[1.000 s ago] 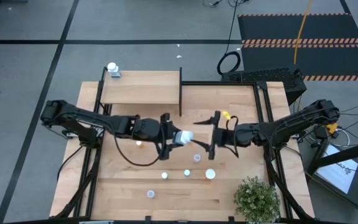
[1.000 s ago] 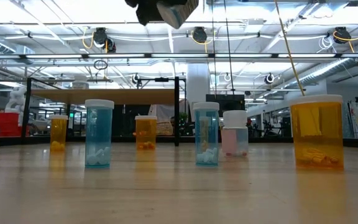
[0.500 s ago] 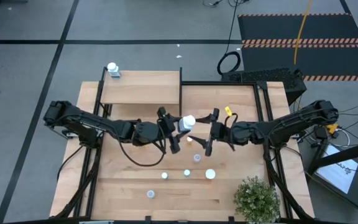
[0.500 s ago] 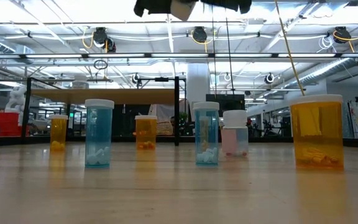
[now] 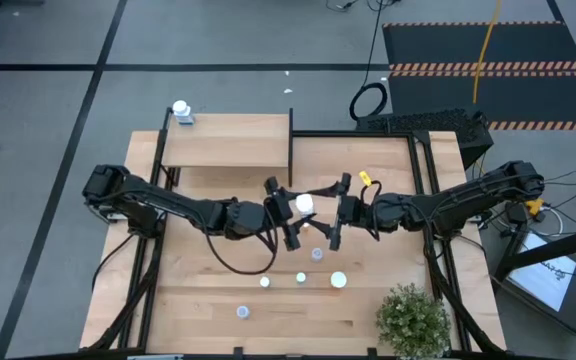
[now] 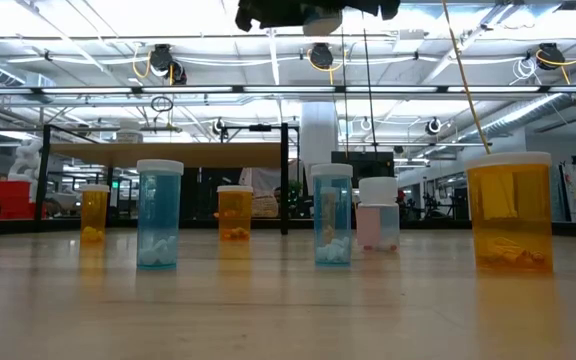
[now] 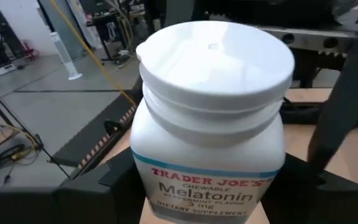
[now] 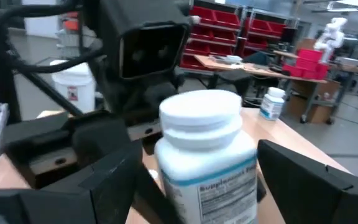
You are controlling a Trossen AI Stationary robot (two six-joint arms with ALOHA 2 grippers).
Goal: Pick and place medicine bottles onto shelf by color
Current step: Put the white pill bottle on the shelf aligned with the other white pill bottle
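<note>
A white medicine bottle [image 7: 211, 118] with a white cap and a melatonin label hangs above the table's middle, held in my left gripper [image 5: 293, 210]. My right gripper [image 5: 336, 212] faces it from the table's right, open, one finger on either side of the bottle [image 8: 207, 155] without touching it. Another white bottle [image 5: 181, 110] stands on the far left corner of the shelf [image 5: 226, 140]. Several amber and blue bottles [image 6: 160, 213] stand on the tabletop below. My left gripper pinches the white bottle's lower body [image 7: 166, 199] between its two fingers [image 7: 120, 186]. The fingers come nearly level from the table's left. The bottle is lifted clear of the table, about upright with its cap [image 7: 216, 53] up.
Loose bottles stand near the front: one [image 5: 317, 254] just below the grippers, a row [image 5: 301, 278] nearer the edge, one [image 5: 242, 312] at the front. A green plant [image 5: 413, 318] fills the near right corner. The shelf's black upright panel [image 5: 290, 148] rises at its right end.
My left gripper has carried the white bottle toward the table's right, up to my right gripper, and has turned so that the bottle, tilted a second ago, now stands cap up between the right gripper's open fingers. My right gripper has stayed in place.
</note>
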